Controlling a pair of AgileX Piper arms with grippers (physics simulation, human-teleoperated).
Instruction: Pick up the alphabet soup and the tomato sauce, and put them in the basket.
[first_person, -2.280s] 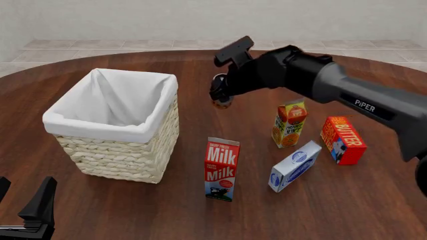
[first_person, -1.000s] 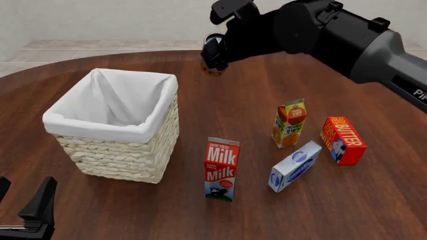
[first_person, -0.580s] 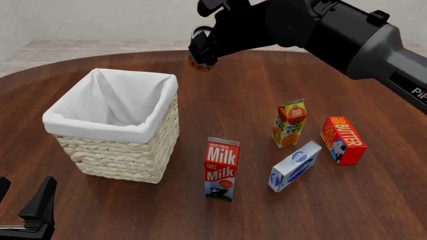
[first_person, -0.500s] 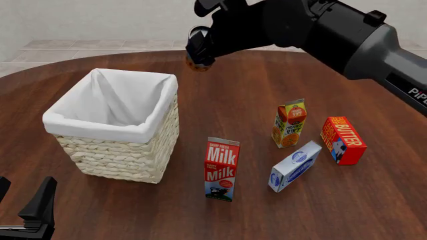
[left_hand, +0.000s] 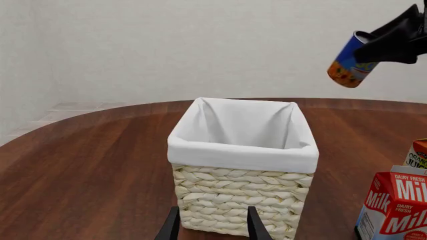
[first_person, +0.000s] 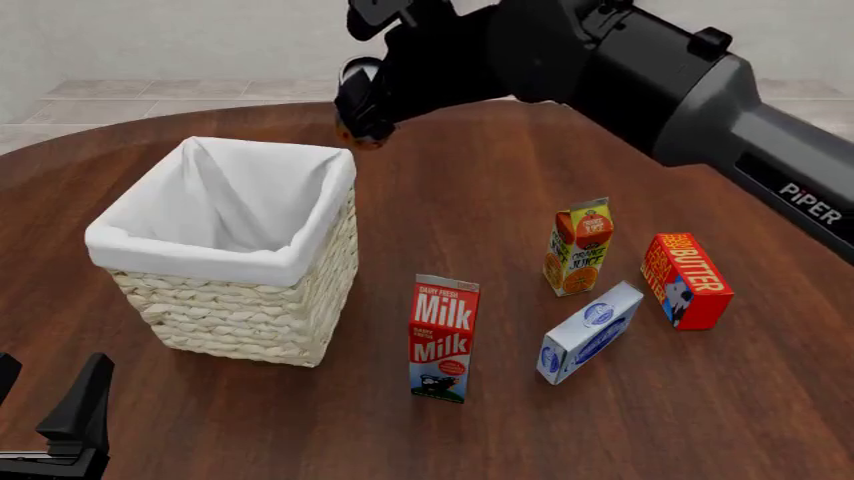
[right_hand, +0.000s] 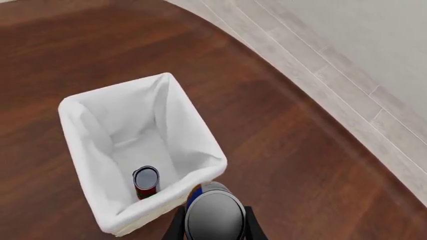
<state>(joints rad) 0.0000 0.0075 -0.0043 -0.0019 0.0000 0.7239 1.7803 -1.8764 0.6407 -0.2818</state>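
The right claw (first_person: 358, 108) has carried the alphabet soup (first_person: 359, 128), a rigid smooth can clamped by its sides, nearer the basket (first_person: 230, 262); the left claw (left_hand: 212, 226) waits open.

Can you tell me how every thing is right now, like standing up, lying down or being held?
alphabet soup: held in the air, tilted, beside the basket
right gripper: shut on the can
tomato sauce: inside the basket
basket: upright
milk carton: standing
orange juice carton: standing
butter box: lying down
left gripper: open, holding nothing
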